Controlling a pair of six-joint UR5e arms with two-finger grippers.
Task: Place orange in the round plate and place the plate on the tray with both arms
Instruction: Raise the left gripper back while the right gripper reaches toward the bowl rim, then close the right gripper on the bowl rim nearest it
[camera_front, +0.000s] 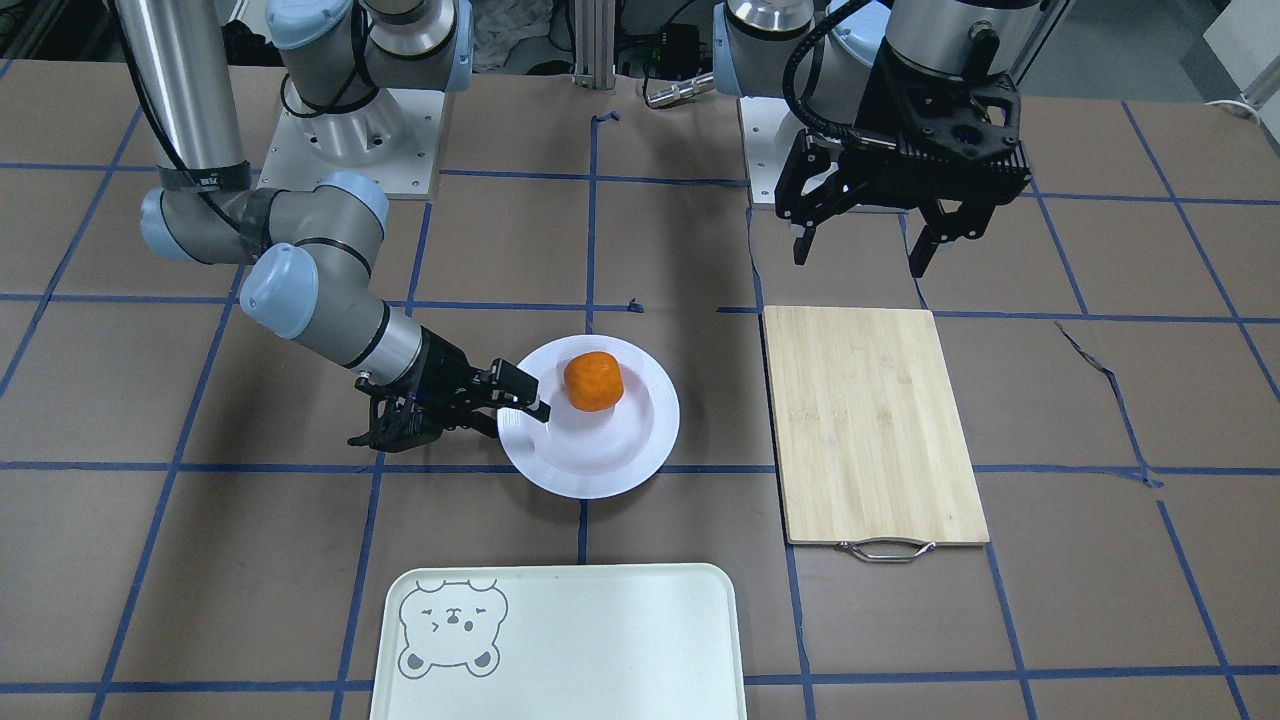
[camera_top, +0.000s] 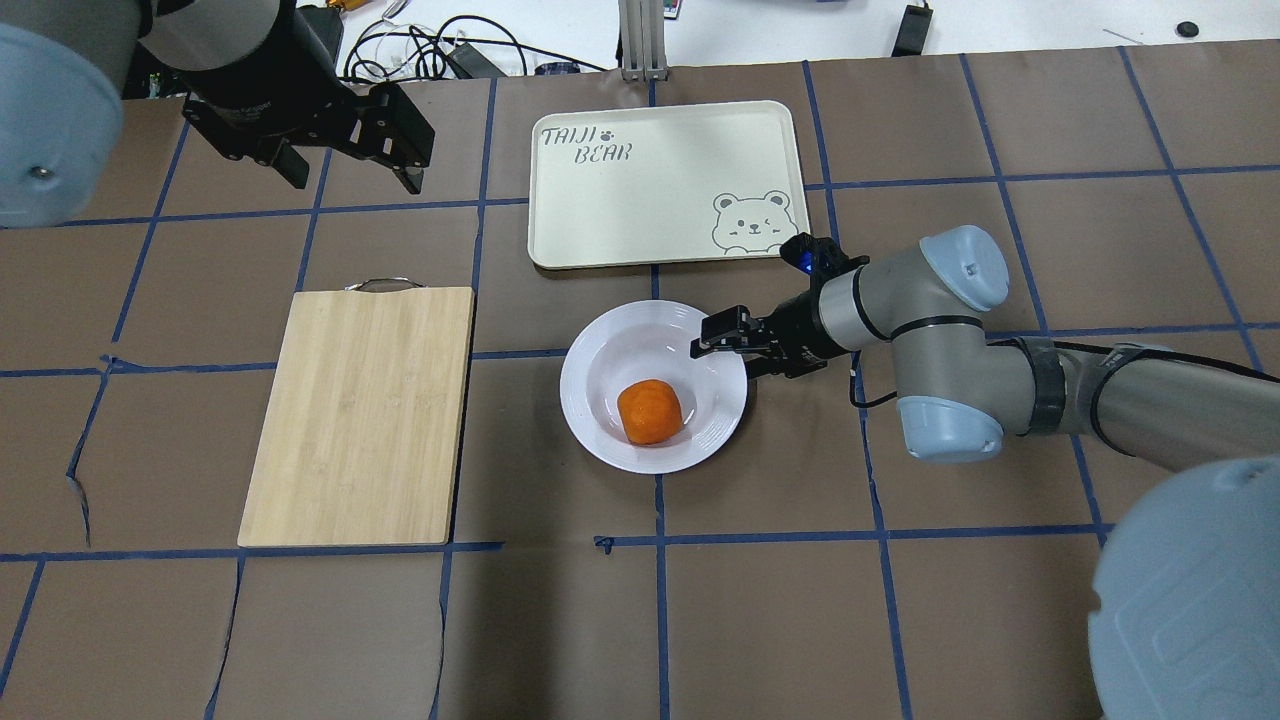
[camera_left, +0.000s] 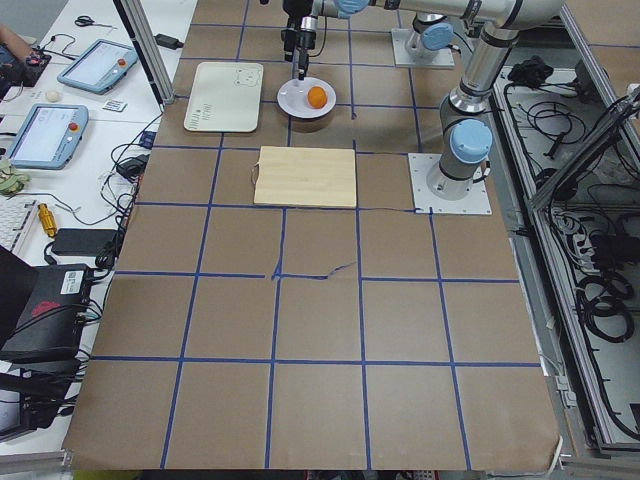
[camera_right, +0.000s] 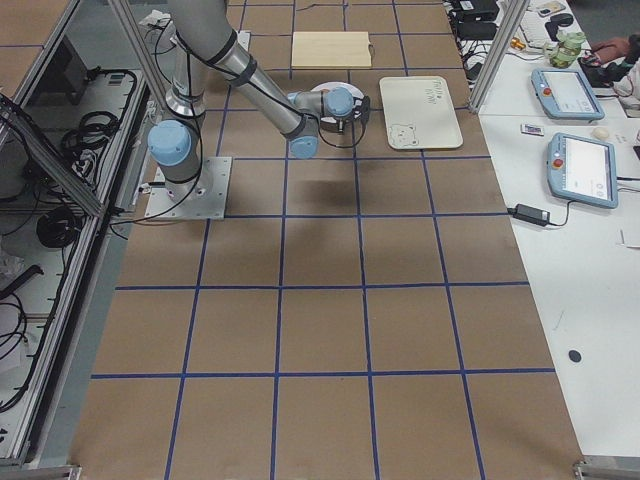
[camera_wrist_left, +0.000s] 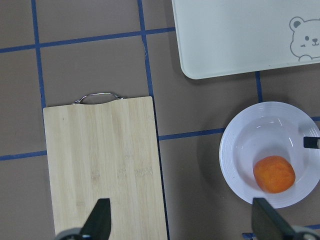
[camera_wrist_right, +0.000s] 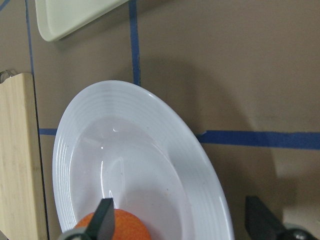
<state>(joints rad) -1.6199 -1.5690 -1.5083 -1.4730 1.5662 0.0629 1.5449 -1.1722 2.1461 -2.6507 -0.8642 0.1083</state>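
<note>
The orange (camera_top: 650, 412) lies inside the white round plate (camera_top: 600, 350), on the side nearer the robot. My right gripper (camera_top: 725, 358) is open and low at the plate's right rim. In the right wrist view one finger sits inside the plate (camera_wrist_right: 150, 150) by the orange (camera_wrist_right: 112, 225) and the other outside the rim. The cream tray (camera_top: 640, 190) with its bear face lies just beyond the plate, with nothing on it. My left gripper (camera_top: 353, 183) hangs open and high, above the edge of the board nearest the plate.
A bamboo cutting board (camera_top: 360, 410) with a metal handle lies left of the plate, under the left wrist camera (camera_wrist_left: 100, 160). Brown table covering with blue tape lines surrounds everything. Cables and devices lie past the table's far edge.
</note>
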